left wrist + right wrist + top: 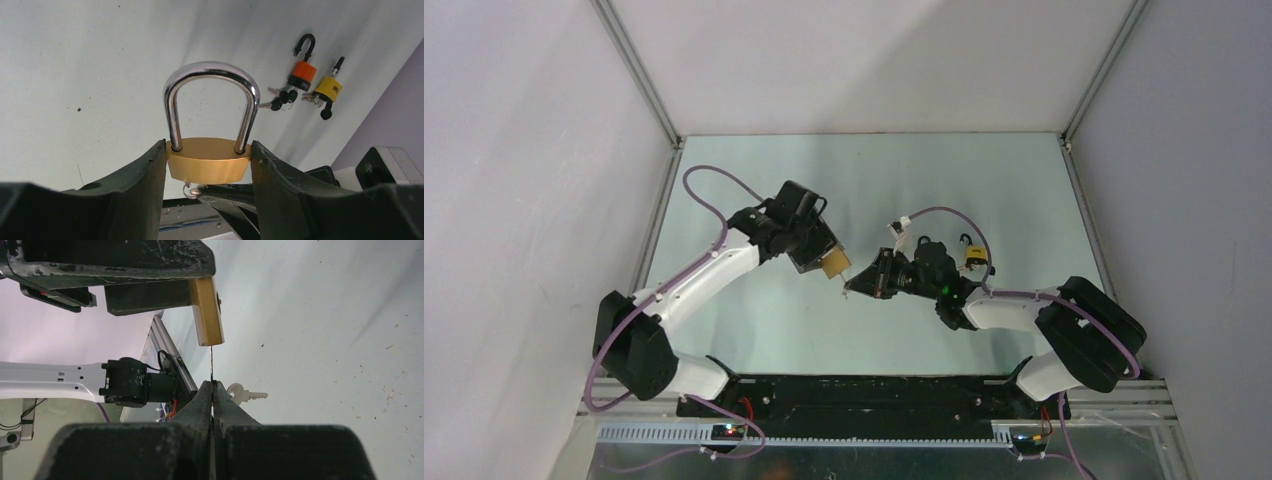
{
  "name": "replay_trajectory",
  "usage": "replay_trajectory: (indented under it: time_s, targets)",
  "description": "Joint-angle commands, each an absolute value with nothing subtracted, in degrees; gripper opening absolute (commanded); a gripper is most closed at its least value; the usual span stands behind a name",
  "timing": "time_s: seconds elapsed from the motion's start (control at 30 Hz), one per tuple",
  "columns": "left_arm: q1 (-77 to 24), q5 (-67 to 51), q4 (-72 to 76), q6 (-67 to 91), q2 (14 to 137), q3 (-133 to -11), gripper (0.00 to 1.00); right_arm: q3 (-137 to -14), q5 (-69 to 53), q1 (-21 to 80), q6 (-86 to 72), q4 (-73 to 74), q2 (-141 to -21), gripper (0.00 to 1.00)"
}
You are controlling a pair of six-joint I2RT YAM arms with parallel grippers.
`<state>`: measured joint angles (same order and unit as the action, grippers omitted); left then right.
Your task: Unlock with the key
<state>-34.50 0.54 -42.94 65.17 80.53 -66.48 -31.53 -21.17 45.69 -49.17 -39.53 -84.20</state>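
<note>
Left tool [208,150] up close, black fingers [145,170] grasping the brass padlock [207,162] by both sides of its body, steel shackle seated, the lock held off the counter [75,60] near its middle. Right tool [212,387] is clenched tight on the key [211,362], thin blade meeting the lock's underside; how deep it sits, can't tell. A second key [245,394] juts out beside those fingers. An orange padlock [303,72] and a yellow padlock [329,88] lie side by side, close together.
</note>
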Motion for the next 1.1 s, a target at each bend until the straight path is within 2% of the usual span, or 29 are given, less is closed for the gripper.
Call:
replay_trajectory:
  time_s: [0.0, 0.27, 0.5, 1.07]
  targets:
    - [-35.99, -0.25, -40.41, 70.4, 75.36, -65.74, 0.0, -33.83, -17.24, 45.87, -49.76, -44.34, -84.53, 0.0]
    - [-36.13, -1.59, -40.01, 66.92, 75.64, -65.38, 0.0, -33.84, -19.74, 44.68, -45.99, -44.62, -82.69, 0.0]
    - [-34.81, -7.23, -40.15, 62.57, 76.97, -67.01, 0.0, -33.4, -23.55, 44.08, -40.9, -47.6, -82.45, 0.0]
    - [-30.24, -15.74, -40.14, 62.01, 77.73, -65.98, 0.0, -32.78, -17.87, 45.79, -37.52, -46.55, -80.53, 0.0]
